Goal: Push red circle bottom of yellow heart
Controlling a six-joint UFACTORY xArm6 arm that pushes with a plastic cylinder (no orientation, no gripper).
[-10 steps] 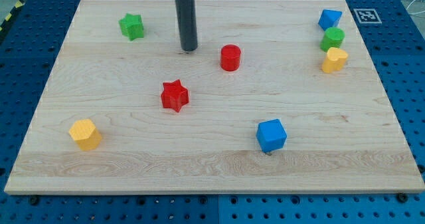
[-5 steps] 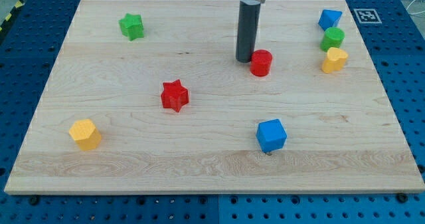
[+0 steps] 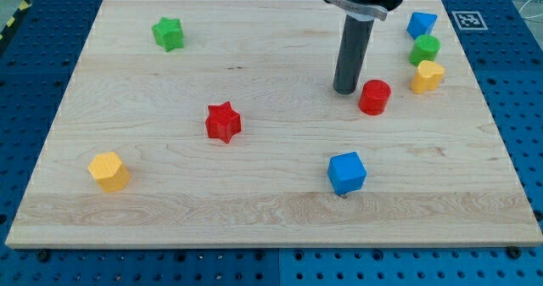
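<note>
sitting nearest, toward the view's bottom: a blue cube block right of centre and a yellow hexagonal block at the left of the pale wooden board. lying farther up, left of centre, a red star block. sliding rightward across the last second: the red circle block, shoved from the board's middle to a spot now near the yellow heart block, though sitting on the heart's left and only slightly lower, not yet underneath it. travelling with it, my tip, now pressing against, or just beside, the circle's upper-left edge. carrying no jaws at all, only a plain dark rod, so nothing opening or closing. probably needing more pushing right and down the view. waiting farthest back: a green block and a blue block above the heart, and a green star block at the top left.
</note>
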